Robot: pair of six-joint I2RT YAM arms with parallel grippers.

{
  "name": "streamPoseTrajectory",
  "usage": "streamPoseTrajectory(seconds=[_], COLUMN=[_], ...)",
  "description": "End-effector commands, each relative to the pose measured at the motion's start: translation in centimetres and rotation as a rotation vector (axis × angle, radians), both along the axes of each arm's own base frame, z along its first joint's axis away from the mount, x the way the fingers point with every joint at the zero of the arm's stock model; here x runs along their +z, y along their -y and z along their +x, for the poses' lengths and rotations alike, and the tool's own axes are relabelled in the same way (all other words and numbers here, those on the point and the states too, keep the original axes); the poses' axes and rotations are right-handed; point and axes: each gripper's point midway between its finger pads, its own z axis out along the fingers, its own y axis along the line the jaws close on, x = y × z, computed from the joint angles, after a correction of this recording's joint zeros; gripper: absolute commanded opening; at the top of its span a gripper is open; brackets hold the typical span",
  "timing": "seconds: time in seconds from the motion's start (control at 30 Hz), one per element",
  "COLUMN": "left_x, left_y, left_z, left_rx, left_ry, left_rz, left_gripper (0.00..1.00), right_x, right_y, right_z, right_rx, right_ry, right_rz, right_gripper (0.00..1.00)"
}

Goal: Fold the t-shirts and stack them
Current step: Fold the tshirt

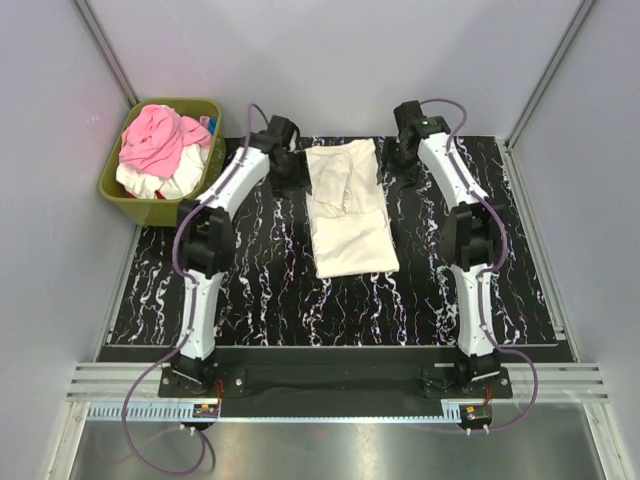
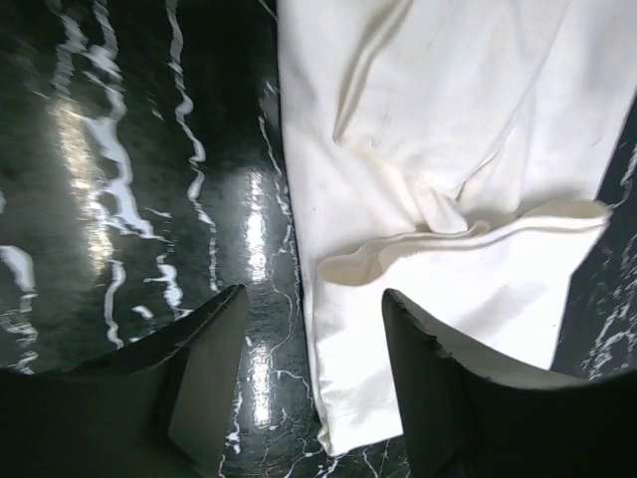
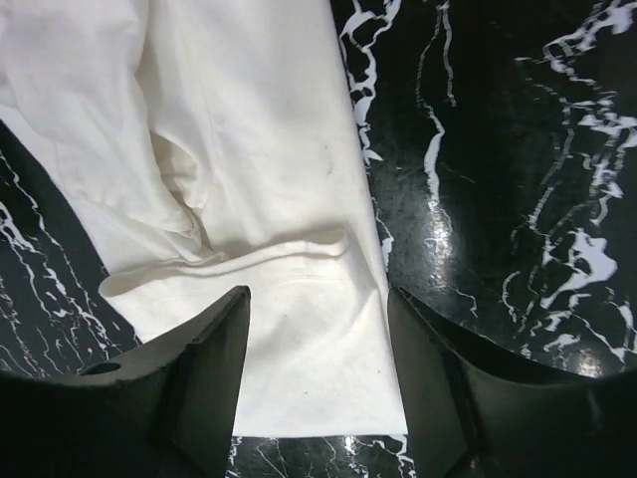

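Cream t-shirt [image 1: 348,210] lies as a long strip on the table [image 1: 250,280]. Left gripper [image 2: 311,299] and right gripper [image 3: 317,299] hang wide open, empty, at its far end — I'd pinch both corners evenly, then fold nearward.

Black worktop [image 1: 270,290], glossy, white marble veining. Cream t-shirt [image 1: 348,205] lies flat on it toward the far side, folded into a long strip, one sleeve doubled over on top. Green basket [image 1: 140,207] sits left of the t-shirt, at the worktop's far corner.
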Motion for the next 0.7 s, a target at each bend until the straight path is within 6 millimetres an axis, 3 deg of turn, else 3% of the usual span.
streamPoseTrajectory(seconds=[0.0,0.03,0.07,0.1,0.13,0.17,0.2,0.23,0.3,0.4,0.57,0.67], left_x=[6.8,6.1,8.1,8.7,6.5,8.3,7.8,6.3,6.4,4.5,1.7,-0.8], left_y=[-1.2,-1.5,-1.6,-1.2,-1.0,-0.4,0.5,0.8,3.3,6.1,10.1,10.8], left_z=[-0.6,-1.6,-2.4,-2.4,-4.2,-4.6,-5.7,-7.2,-9.0,-12.0,-15.0,-16.7], left_rx=[0.002,0.006,0.009,0.015,0.006,0.005,-0.014,-0.027,-0.07,-0.12,-0.156,-0.177], left_ry=[0.098,0.073,0.113,0.147,0.093,0.15,0.144,0.11,0.13,0.107,0.056,-0.002], left_rz=[0.006,0.014,-0.006,-0.032,-0.025,-0.068,-0.077,-0.076,-0.114,-0.161,-0.301,-0.283], left_gripper=[0.66,0.66,0.66,0.66,0.66,0.66,0.65,0.64,0.63,0.62,0.58,0.56], right_x=[6.8,5.3,5.9,7.9,4.9,4.9,5.8,3.4,1.3,-0.7,-0.6,-1.7], right_y=[1.5,1.5,0.8,0.6,0.6,-0.4,-0.9,-1.3,-2.1,-2.5,-3.6,-3.2], right_z=[-1.6,-3.2,-3.0,-4.2,-6.3,-6.5,-7.6,-8.9,-11.7,-14.0,-15.4,-16.0], right_rx=[-0.021,-0.013,0.004,0.016,0.024,0.055,0.069,0.082,0.114,0.145,0.18,0.164], right_ry=[0.073,0.022,0.064,0.11,0.031,0.057,0.079,0.04,-0.035,-0.096,-0.095,-0.127], right_rz=[0.009,0.012,0.059,0.093,0.103,0.169,0.212,0.239,0.307,0.343,0.429,0.409], right_gripper=[0.64,0.65,0.65,0.65,0.65,0.63,0.63,0.61,0.59,0.52,0.36,0.26])
